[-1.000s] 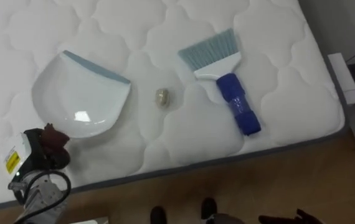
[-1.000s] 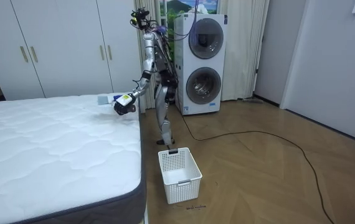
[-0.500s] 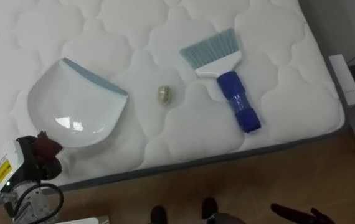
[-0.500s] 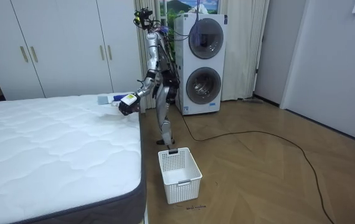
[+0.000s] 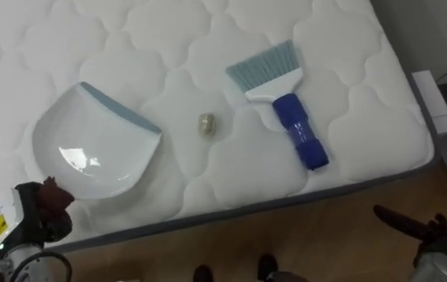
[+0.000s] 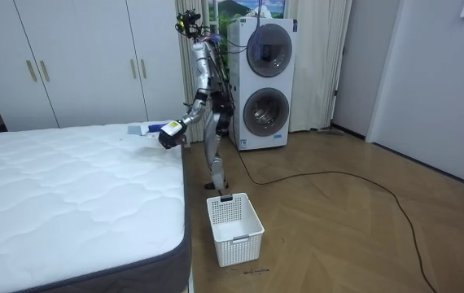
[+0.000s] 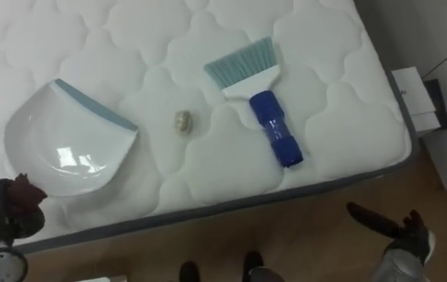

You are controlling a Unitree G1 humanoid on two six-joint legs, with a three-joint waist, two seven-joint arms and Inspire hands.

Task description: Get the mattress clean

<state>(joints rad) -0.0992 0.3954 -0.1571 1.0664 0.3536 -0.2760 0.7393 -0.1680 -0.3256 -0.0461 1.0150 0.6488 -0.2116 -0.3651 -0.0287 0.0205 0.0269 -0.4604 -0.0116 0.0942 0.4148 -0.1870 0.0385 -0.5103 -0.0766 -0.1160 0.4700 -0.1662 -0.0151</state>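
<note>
**A:** How was it laid out, starting at the left?

**B:** At the lower left of the frame the left hand (image 5: 41, 210) sat by the bed's (image 5: 231, 31) near edge, right at the near rim of the white dustpan (image 5: 90, 145). It was closed and had hold of the pan.

**A:** And the mess?

**B:** One small pale scrap (image 5: 206, 123) lay in the middle of the frame. It was between the pan's blue lip and the brush (image 5: 286, 102) and touched neither. The brush lay flat at centre right, with its bristles toward the top of the frame and its blue handle toward the bed's edge. At the lower right the right hand (image 5: 423, 231) hung over the floor (image 5: 325, 243), spread and holding nothing.

**A:** So what did the step call for?

**B:** Probably both tools. I'd have taken the brush by its blue handle, well back from the bristles. The pan's lip needed pressing into the quilting just left of the scrap, because the seams could catch it. Short strokes leftward would have suited, since a hard flick might have sent it over the edge.
</note>
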